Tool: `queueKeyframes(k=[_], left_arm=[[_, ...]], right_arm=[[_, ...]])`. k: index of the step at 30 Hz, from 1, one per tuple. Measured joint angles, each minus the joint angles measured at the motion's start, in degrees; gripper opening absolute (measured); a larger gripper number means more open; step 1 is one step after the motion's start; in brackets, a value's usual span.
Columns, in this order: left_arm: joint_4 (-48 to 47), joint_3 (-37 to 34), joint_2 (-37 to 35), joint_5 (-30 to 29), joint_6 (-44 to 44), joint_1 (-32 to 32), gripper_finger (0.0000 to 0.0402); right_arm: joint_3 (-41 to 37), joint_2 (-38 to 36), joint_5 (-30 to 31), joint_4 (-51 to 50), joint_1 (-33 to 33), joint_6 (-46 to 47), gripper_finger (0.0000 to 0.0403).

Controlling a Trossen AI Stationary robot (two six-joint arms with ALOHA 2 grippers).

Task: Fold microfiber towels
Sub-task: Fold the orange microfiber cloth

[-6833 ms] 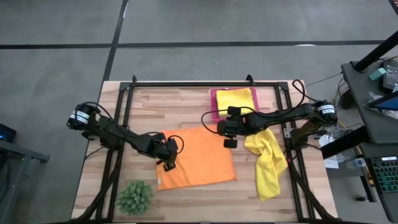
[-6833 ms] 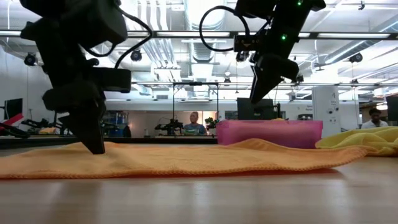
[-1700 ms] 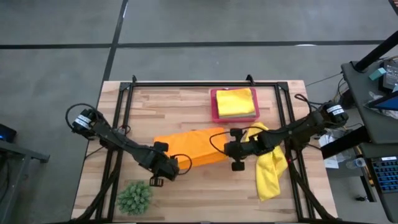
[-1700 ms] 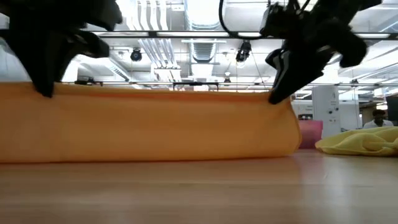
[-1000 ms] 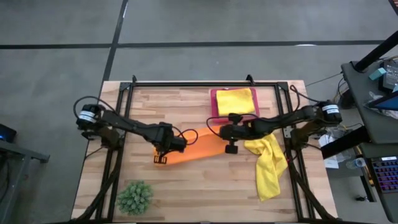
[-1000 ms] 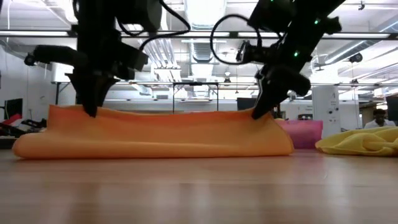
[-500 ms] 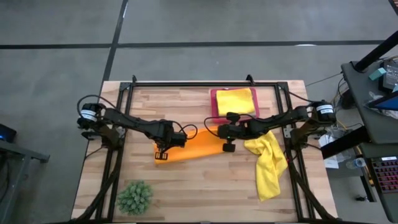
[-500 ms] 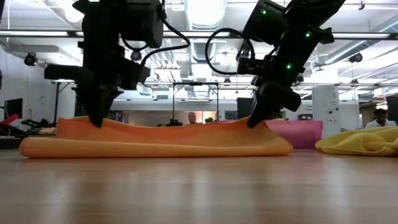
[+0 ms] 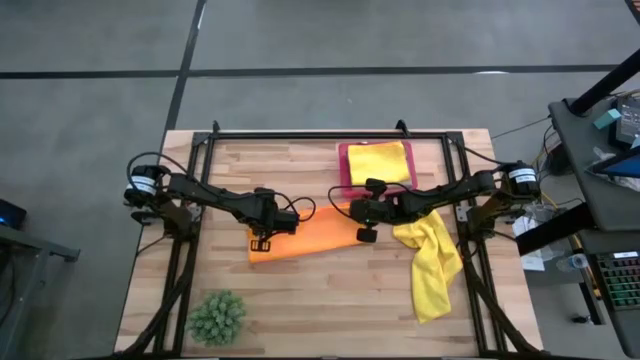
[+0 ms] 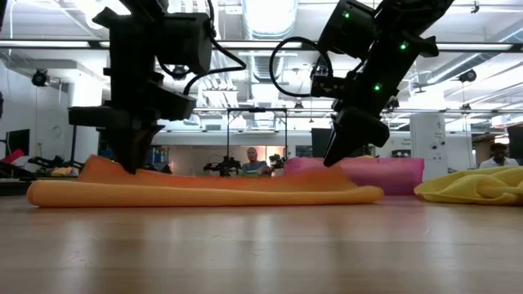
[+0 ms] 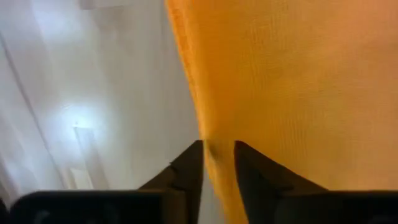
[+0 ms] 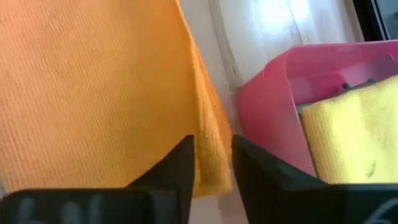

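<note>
The orange towel (image 9: 310, 236) lies folded in half on the table, a long flat strip in the low view (image 10: 204, 194). My left gripper (image 9: 261, 240) points down at its left end, fingers slightly open with the towel's edge (image 11: 208, 134) between them. My right gripper (image 9: 365, 232) slants down over the right end, also slightly open, the towel's corner edge (image 12: 211, 140) between its fingers. A folded yellow towel (image 9: 378, 163) lies in the pink tray (image 9: 345, 180). Another yellow towel (image 9: 432, 262) lies crumpled at the right. My left gripper stands from above with its fingers (image 11: 186, 171) on either side of the top layer's edge at the towel's left end; whether they touch the cloth I cannot tell. My right gripper's fingers (image 12: 180, 165) flank the top layer's edge at the right end, which lies on the layer below; touch cannot be told.
The pink tray (image 12: 267, 106) stands just beyond the right gripper, close to the towel's right end. A green spiky plant ball (image 9: 217, 317) sits at the near left. Bare wood (image 9: 330, 300) lies in front of the orange towel.
My left gripper has gone down toward the table. The orange towel's raised upper edge has sunk with the grippers, and the towel has gone from a tall standing fold to a flat folded strip on the table.
</note>
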Motion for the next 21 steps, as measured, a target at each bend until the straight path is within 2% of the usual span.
queueKeyframes(k=[6,11,15,19,21], left_arm=[[0.0,0.0,0.0,-4.4,0.0,0.0,0.015],[-0.9,0.0,0.0,-7.2,0.1,0.0,0.0192],[-2.8,0.0,-1.3,-6.7,-0.9,-0.3,0.02],[-3.9,0.2,-3.8,-2.6,-4.3,-0.7,0.0198],[-3.3,-0.3,-5.1,-0.5,-5.9,-0.9,0.0189]], right_arm=[[0.0,-0.2,0.0,-0.2,0.0,0.0,0.0147],[0.0,-0.3,-0.1,-0.5,0.0,0.0,0.0162],[0.0,-0.3,-0.6,-0.6,0.1,0.6,0.0163],[0.0,-0.3,-1.3,-0.5,0.2,3.5,0.0153],[0.0,-0.3,-4.0,-0.4,0.1,4.6,0.0144]])
